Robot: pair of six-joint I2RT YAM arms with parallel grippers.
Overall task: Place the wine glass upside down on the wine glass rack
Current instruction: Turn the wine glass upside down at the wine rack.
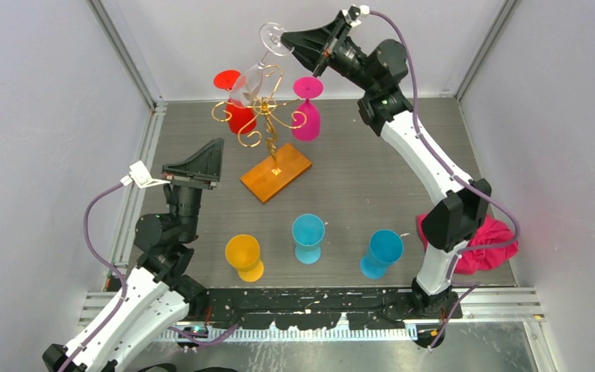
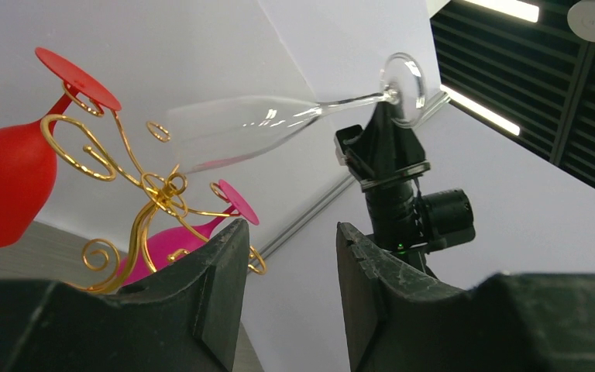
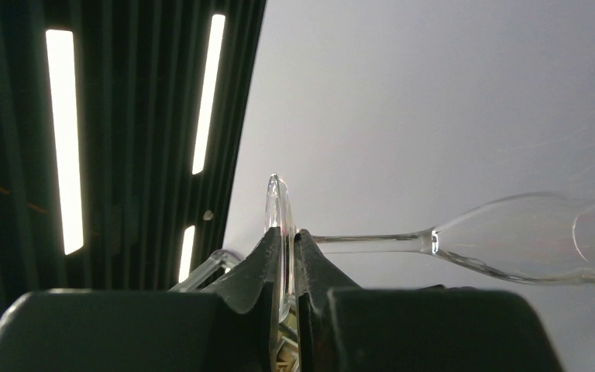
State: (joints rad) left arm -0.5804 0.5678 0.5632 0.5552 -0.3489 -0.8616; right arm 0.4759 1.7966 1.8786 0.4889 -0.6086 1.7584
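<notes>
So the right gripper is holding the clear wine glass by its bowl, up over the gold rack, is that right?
Not quite. The right gripper holds the clear wine glass by its flat round foot, not its bowl. The right wrist view shows the fingers pinched on the disc's edge, with the stem and bowl sticking out free to the side. The glass is indeed up over the gold rack.

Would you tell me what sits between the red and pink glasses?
In the top view, the rack's gold stem and scrolls, with the clear glass's tilted bowl above them.
</notes>
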